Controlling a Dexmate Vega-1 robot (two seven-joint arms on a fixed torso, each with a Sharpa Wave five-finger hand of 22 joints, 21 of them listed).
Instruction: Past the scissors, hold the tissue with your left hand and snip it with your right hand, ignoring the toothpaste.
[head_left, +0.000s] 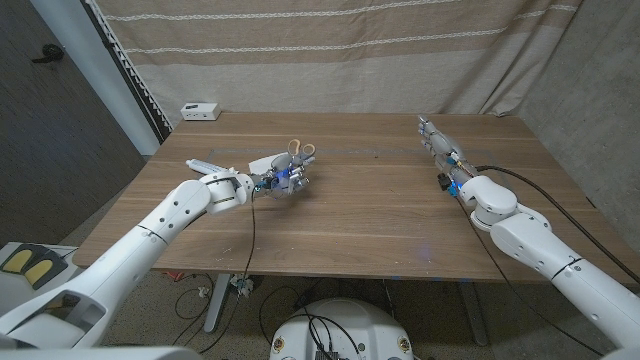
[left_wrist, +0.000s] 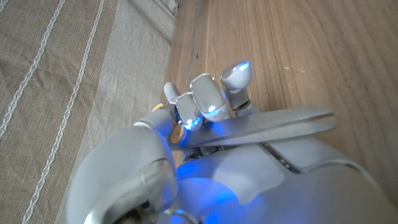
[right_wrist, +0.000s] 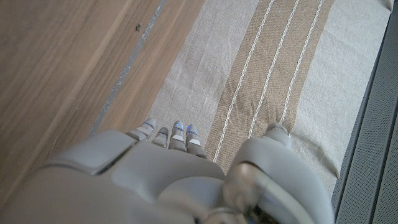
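Head view puts the left hand (head_left: 272, 183) on the scissors (head_left: 292, 160), fingers closed round the blades while the orange handles point away toward the curtain. White tissue (head_left: 262, 163) lies just beside it. Across the worktop (head_left: 380, 200), the right hand (head_left: 450, 170) waits well apart, fingers extended, holding nothing.

Counter (head_left: 380, 215): smooth matt wood, visible grain; scissors (left_wrist: 273, 123): dull brushed metal blades; left hand (left_wrist: 205, 102): glossy plastic shell; curtain (right_wrist: 273, 68): coarse woven cloth, striped
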